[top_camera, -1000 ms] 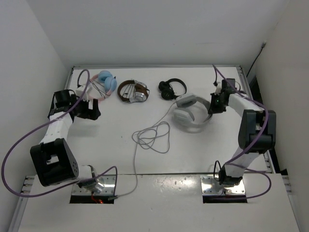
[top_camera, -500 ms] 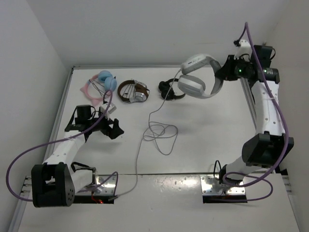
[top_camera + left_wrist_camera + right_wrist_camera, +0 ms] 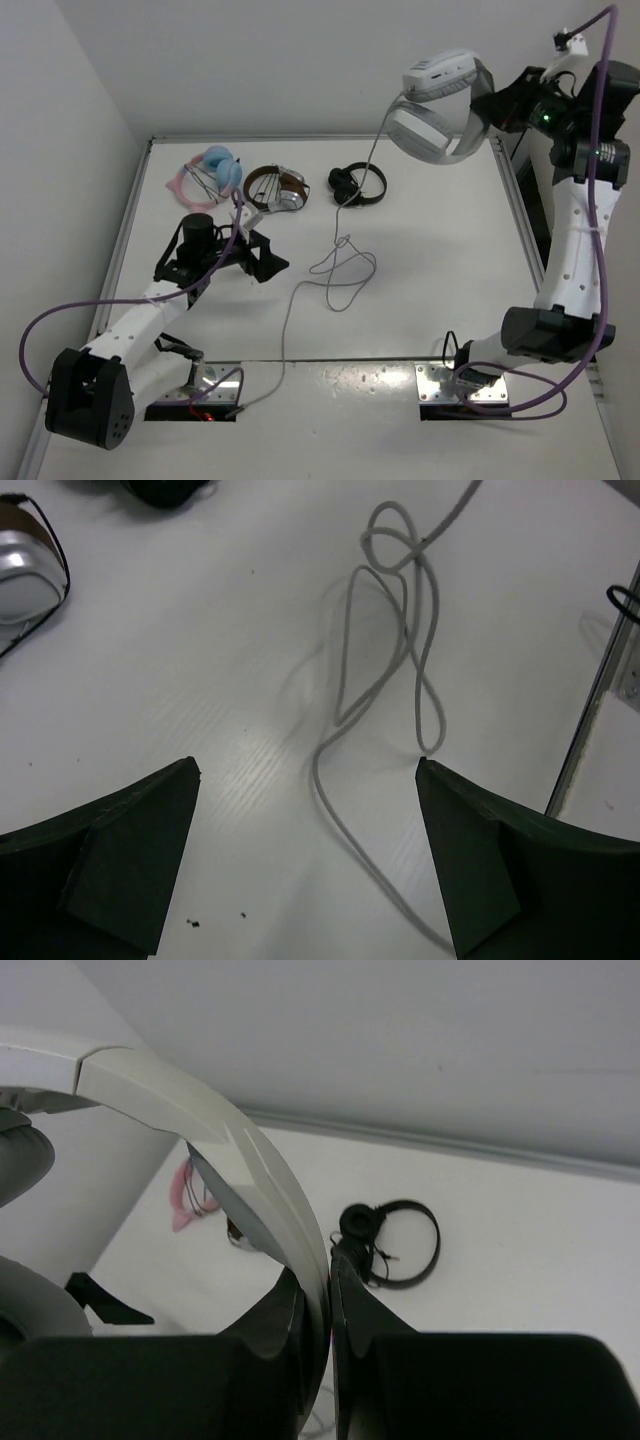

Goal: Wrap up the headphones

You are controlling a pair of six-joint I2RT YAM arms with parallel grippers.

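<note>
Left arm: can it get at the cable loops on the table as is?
Probably yes. The left gripper is open, and the cable loops lie on bare table just ahead of it, with nothing between. The right gripper holds the headphones aloft.

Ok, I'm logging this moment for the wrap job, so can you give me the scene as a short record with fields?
held item: headphones, white, high above the table
right arm: right gripper shut on the headphones
left arm: left gripper open, empty, low over the table
cord: cable hangs from the headphones into loose loops in front of the left gripper
bystanders: black pair, brown-and-silver pair, blue-and-pink pair, all near the far edge
progress: no wrapping visible yet
</note>
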